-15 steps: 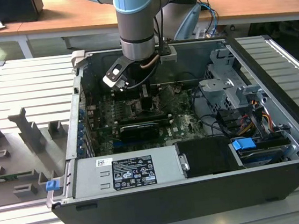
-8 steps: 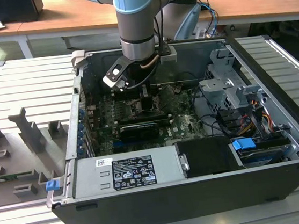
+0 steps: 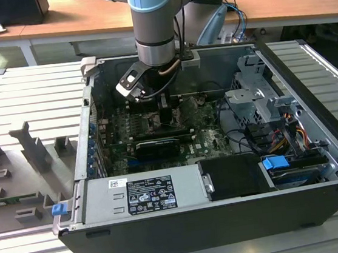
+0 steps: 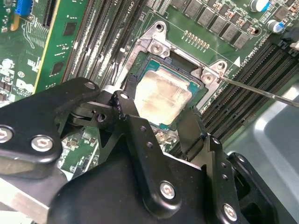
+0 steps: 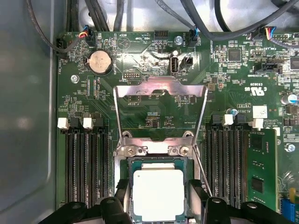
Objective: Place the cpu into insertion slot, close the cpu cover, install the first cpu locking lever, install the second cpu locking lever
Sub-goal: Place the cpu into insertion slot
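In both wrist views the pincer sits nearest, its two black fingers spread, one on each side of the cpu. Whether they touch its edges, I cannot tell. The cpu lies flat in the slot, pale face up, its green border inside the dark socket walls. A thin lever runs out from one corner of the slot, over the memory slots beside it; more memory slots flank the other side. Beyond the cpu, the cover stands open, swung up from its hinge on the slot's far edge, and the green board shows through its window. Farther on sit a coin cell and black cables.

In the exterior view the power supply is at the front of the open case. Behind it the arm reaches down into the case to the board. The case rests on a ribbed grey surface.
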Tool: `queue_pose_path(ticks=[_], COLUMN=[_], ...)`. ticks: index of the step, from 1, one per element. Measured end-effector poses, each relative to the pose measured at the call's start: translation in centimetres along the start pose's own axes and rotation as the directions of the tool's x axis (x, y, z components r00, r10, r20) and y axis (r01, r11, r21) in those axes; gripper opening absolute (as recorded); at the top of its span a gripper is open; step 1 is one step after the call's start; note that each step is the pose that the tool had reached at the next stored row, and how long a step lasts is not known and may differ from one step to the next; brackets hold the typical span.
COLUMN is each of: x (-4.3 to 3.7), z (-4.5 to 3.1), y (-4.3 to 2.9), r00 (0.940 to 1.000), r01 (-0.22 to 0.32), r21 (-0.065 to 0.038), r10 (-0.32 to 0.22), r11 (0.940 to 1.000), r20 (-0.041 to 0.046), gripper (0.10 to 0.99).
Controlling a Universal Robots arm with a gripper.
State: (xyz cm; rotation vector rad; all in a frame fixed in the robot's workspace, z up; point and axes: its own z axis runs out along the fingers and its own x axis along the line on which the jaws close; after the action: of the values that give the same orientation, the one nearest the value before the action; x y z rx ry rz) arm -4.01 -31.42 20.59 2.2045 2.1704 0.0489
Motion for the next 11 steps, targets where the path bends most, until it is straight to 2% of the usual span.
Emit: queue_pose_path(ticks=[1,2,3,4,6,7,8,11], x=[0.0,0.0,-0.01,-0.01,-0.01,-0.01,-0.01,-0.01], z=[-0.15,-0.38,-0.47,-0.52,-0.74,-0.77,-0.83,-0.9], y=[0.01,0.02,0.02,0.03,0.04,0.05,0.05,0.05], r00=[1.0,1.0,1.0,1.0,1.0,1.0,1.0,1.0], r01=[0.0,0.0,0.0,0.0,0.0,0.0,0.0,0.0], r21=[0.0,0.0,0.001,0.001,0.002,0.002,0.001,0.002], r10=[0.0,0.0,0.0,0.0,0.0,0.0,0.0,0.0], r11=[1.0,1.0,1.0,1.0,1.0,1.0,1.0,1.0], r20=[0.0,0.0,0.0,-0.0001,0.0,-0.0001,-0.0001,0.0], gripper=[0.596,0.471,0.412,0.412,0.29,0.169,0.11,0.106])
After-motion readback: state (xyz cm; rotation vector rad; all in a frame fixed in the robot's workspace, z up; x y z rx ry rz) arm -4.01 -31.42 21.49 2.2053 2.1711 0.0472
